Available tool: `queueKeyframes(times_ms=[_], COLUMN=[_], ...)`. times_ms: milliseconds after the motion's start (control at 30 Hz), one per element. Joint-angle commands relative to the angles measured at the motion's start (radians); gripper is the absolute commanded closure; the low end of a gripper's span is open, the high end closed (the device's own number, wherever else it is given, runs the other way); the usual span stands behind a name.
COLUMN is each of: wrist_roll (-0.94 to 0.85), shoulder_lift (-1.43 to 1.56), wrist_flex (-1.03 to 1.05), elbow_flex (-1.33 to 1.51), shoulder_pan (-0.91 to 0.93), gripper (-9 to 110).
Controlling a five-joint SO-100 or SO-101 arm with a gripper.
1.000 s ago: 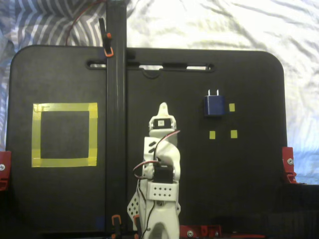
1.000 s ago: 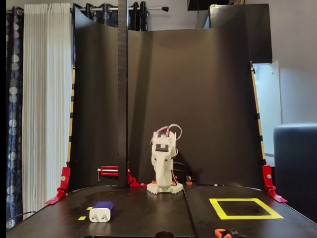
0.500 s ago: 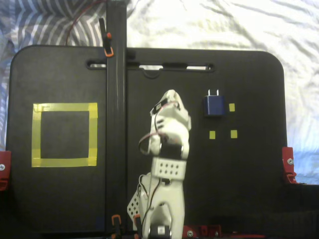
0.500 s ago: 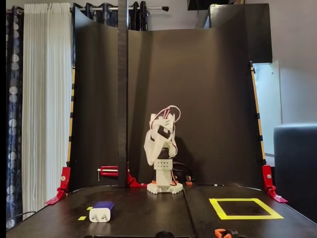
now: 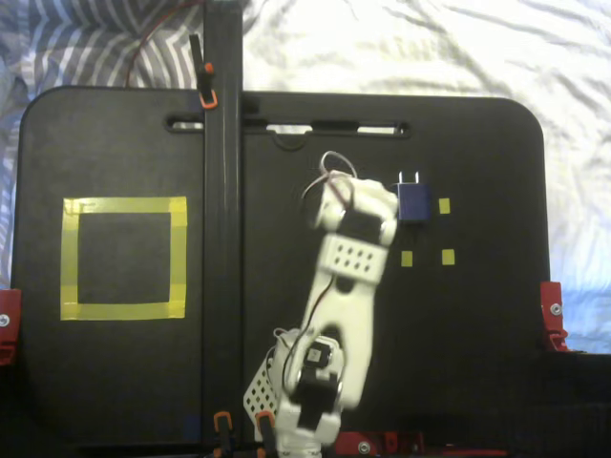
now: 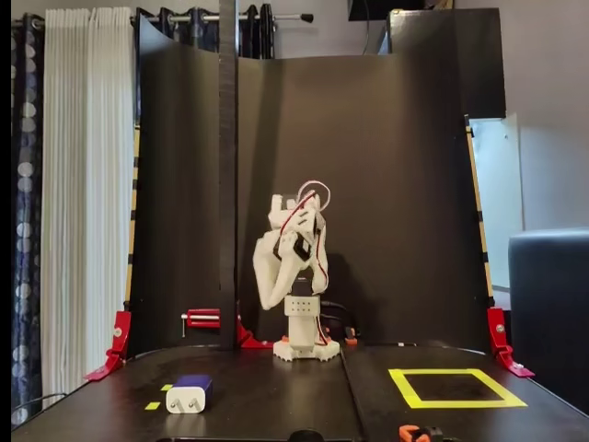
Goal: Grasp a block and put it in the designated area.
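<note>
A white robot arm (image 6: 293,276) stands folded and raised at the back of a black table (image 6: 276,396), before a tall black backdrop (image 6: 368,184). The navy block (image 6: 189,393) lies at front left, prongs facing the camera, beside a small yellow marker (image 6: 152,405). The designated area (image 6: 456,388) sits at right, well apart.

In a fixed view from above, the block (image 5: 414,202) lay on the table (image 5: 477,315) right of the upright post (image 5: 221,239), with the designated area (image 5: 124,258) well apart on the left. The arm (image 5: 334,305) leaned over from the near edge, its head just beside the block, among small markers (image 5: 447,256).
</note>
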Motion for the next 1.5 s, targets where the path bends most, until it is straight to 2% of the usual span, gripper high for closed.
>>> queueKeyframes(times_ms=[0, 200, 400, 933, 1000, 1200, 1300, 1367, 1467], wrist_roll=[-0.084, -0.279, -0.390, -0.520, -0.523, -0.561, -0.574, -0.581, -0.583], shoulder_lift=[-0.061, -0.245, -0.397, -0.638, -0.644, -0.664, -0.678, -0.686, -0.692], wrist_flex=[0.054, 0.175, 0.187, 0.123, 0.114, 0.094, 0.074, 0.064, 0.051], elbow_flex=[-0.107, -0.287, -0.397, -0.558, -0.560, -0.560, -0.560, -0.560, -0.560], shoulder_pan=[0.046, 0.137, 0.215, 0.367, 0.373, 0.385, 0.387, 0.387, 0.385], gripper=[101, 101, 101, 101, 98, 76, 74, 68, 68])
